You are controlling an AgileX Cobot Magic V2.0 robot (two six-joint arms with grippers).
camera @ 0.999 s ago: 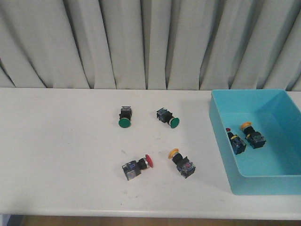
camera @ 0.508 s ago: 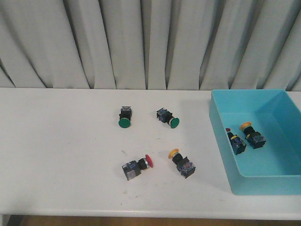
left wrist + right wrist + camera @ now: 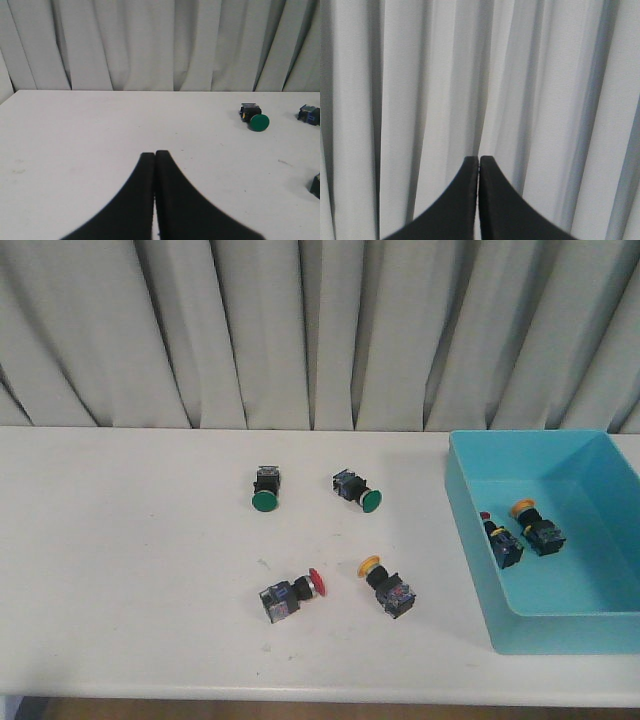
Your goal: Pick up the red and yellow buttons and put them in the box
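Both end effectors pinched closed, empty: left end effector (image 3: 155,156) low over desk (image 3: 75,150), right end effector (image 3: 479,161) facing curtain. Red button (image 3: 290,593) and yellow button (image 3: 388,585) lie ahead-right of left one, outside box (image 3: 470,530). Risk: green button (image 3: 254,117) sits farther back, wrong-colour grab possible.

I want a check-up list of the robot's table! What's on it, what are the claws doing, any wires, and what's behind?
Surface: white table, a few faint marks.
Job's things: red button and yellow button lie on the table near the front edge; another red button and yellow button lie inside the blue box.
Clutter: two green buttons farther back.
Grippers: left gripper shut, empty, above bare table; right gripper shut, empty, facing the curtain.
Cables: nothing seen.
Surroundings: pale pleated curtain behind the table.
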